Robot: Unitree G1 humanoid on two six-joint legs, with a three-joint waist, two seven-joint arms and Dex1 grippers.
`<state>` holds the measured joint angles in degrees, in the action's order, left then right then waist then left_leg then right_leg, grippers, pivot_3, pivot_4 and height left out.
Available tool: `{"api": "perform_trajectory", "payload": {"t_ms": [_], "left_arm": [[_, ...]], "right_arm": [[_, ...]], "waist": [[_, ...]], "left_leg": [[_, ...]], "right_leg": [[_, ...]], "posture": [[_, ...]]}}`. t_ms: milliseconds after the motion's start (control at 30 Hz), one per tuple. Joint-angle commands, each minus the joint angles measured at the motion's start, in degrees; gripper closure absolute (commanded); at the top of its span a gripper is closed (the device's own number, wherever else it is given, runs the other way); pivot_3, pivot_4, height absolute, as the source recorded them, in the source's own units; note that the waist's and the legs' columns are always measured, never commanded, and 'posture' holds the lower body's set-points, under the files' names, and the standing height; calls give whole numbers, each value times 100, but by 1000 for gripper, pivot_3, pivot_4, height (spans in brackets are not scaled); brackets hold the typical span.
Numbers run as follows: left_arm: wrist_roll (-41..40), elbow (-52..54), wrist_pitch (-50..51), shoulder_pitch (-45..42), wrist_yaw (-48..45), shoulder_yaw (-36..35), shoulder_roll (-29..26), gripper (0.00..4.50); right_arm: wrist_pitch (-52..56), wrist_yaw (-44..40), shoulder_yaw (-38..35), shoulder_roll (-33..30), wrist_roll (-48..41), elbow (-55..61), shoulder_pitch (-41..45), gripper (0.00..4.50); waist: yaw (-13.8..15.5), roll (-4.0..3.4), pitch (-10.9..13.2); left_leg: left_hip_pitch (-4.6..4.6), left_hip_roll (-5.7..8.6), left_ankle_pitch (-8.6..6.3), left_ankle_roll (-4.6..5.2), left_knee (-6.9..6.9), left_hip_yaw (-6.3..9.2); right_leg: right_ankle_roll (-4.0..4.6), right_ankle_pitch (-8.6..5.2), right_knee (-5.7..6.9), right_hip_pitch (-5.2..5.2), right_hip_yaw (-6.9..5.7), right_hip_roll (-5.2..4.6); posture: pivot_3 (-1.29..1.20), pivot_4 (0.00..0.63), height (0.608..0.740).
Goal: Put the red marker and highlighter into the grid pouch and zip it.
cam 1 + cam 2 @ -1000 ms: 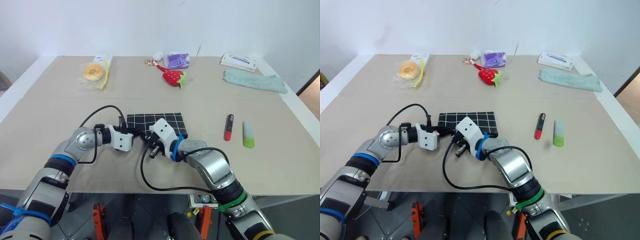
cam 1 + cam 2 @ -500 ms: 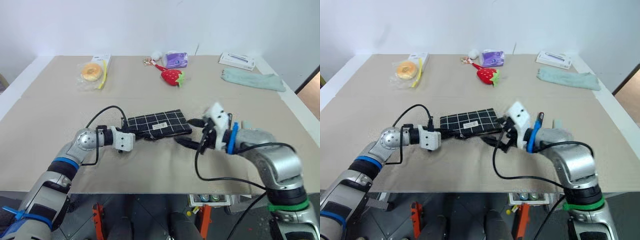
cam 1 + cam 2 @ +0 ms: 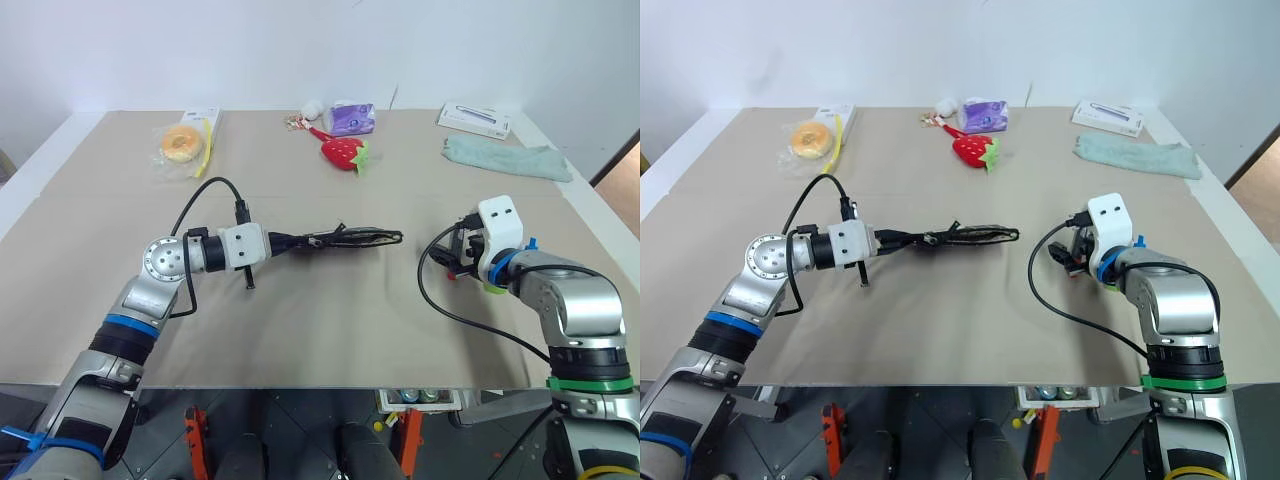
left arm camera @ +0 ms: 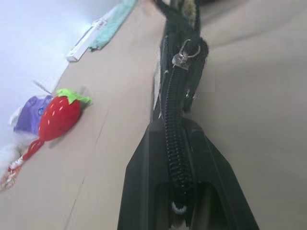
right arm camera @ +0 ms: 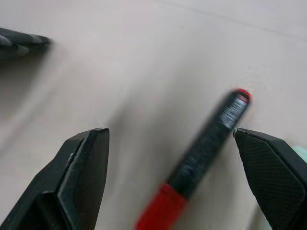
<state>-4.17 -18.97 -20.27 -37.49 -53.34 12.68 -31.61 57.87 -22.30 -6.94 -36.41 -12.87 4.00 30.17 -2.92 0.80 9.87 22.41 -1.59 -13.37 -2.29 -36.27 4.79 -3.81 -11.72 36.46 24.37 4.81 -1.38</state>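
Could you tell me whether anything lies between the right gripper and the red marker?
Nothing visible does. The right gripper is open above the red marker, which lies on bare table between its fingers. The highlighter lies just beside it.

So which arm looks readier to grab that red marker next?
The right. Its open right gripper hovers over the red marker, while the left gripper is shut on the grid pouch, holding it edge-up.

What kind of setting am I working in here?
Probably a lab or test bench: a wide table under a plain beige cover against a bare white wall, with unrelated props along its far edge, a strawberry toy, a packaged donut, a folded cloth.
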Motion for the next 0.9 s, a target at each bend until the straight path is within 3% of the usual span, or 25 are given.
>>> {"api": "perform_trajectory", "payload": {"t_ms": [33, 300, 333, 400, 600, 767, 900], "left_arm": [[-137, 314, 169, 58, -40, -215, -49, 4500], [-248, 567, 430, 49, -52, -336, 20, 4500], [-249, 577, 443, 48, -52, -344, 29, 4500], [-242, 586, 464, 45, -55, -355, 43, 4500], [-264, 569, 508, 21, -70, -397, 97, 4500], [-260, 598, 662, 46, -113, -359, 141, 4500], [-236, 567, 733, 74, -171, -325, 146, 4500]], "right_arm": [[138, 198, -21, 62, 110, -16, 32, 55], [549, 505, 10, 285, 216, -441, -11, 55], [560, 521, 20, 293, 216, -457, 2, 274], [557, 518, 75, 272, 238, -479, 26, 854], [73, 342, -6, 182, 158, -334, 129, 3849], [-2186, -1495, 192, -810, -25, 495, -57, 3989], [-2707, -2953, -70, -1601, -683, 995, 28, 3989]], "waist": [[1, 0, 0], [12, 2, -1], [12, 2, -1], [11, 2, -1], [23, 2, -1], [18, -19, 11], [-1, -19, 12]], "left_leg": [[0, 0, 0, 0, 0, 0], [-3, 0, 0, 0, -5, -1], [-5, 0, 0, 0, -7, -1], [-8, 1, 0, 0, -10, -1], [-6, 7, 8, 6, -15, -1], [7, 11, 7, 7, -12, -3], [6, 5, -8, 32, -10, -3]], "right_leg": [[0, 0, 0, 0, 0, 0], [1, 1, 0, -6, 0, 0], [1, 1, 0, -10, 1, 0], [1, 2, 0, -15, 2, 0], [-2, 9, -1, -21, 11, 0], [-13, 6, -3, -6, 17, -1], [-13, -10, -3, -4, 12, 4]], "posture": [[0, 150, 739], [0, 150, 739], [0, 150, 739], [0, 150, 739], [0, 150, 739], [0, 150, 739], [0, 150, 739]]}}
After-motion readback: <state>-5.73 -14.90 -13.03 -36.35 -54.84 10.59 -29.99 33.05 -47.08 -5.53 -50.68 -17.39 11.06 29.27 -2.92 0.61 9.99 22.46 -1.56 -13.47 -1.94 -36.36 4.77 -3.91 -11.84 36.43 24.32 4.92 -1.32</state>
